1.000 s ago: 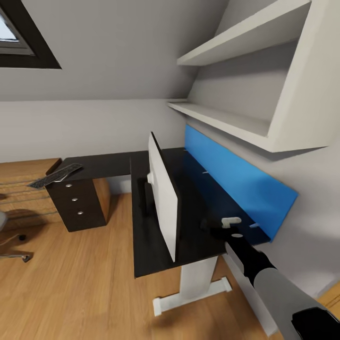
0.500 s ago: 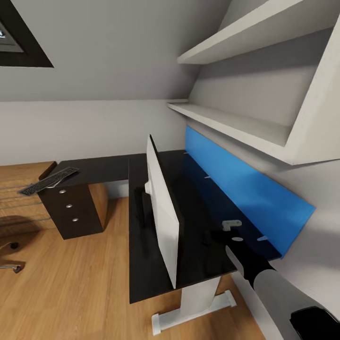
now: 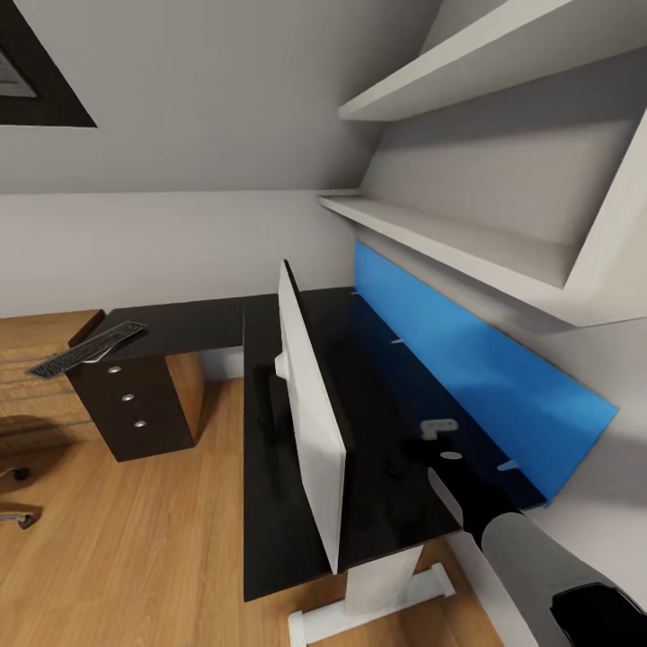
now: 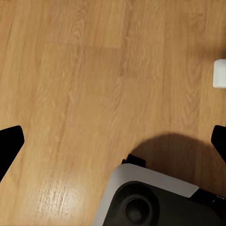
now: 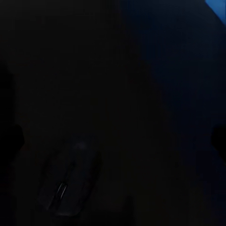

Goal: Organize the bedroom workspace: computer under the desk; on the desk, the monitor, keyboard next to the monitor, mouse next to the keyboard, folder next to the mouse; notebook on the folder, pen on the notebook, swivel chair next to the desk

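Reaching right gripper (image 3: 409, 454) over tabletop (image 3: 270, 503) behind monitor (image 3: 310, 413), toward mouse (image 5: 68, 183) lying there. Jaws spread wide, empty. Keyboard (image 3: 85, 349) resting far from monitor, above drawers. Next: lowering, centering over mouse, closing.

Surface: the glossy black table (image 5: 113, 70) takes up nearly all of this very dark view.
Mouse: a small black rounded mouse (image 5: 69, 182) lies flat on the table, its wheel faintly visible.
Reflection: a dim blue sheen runs across one side of the table top.
Panel: a sliver of bright blue panel (image 5: 217, 8) shows at one corner.
Claw: two dark fingertips (image 5: 10, 141) sit at opposite edges, wide apart, not touching the mouse.
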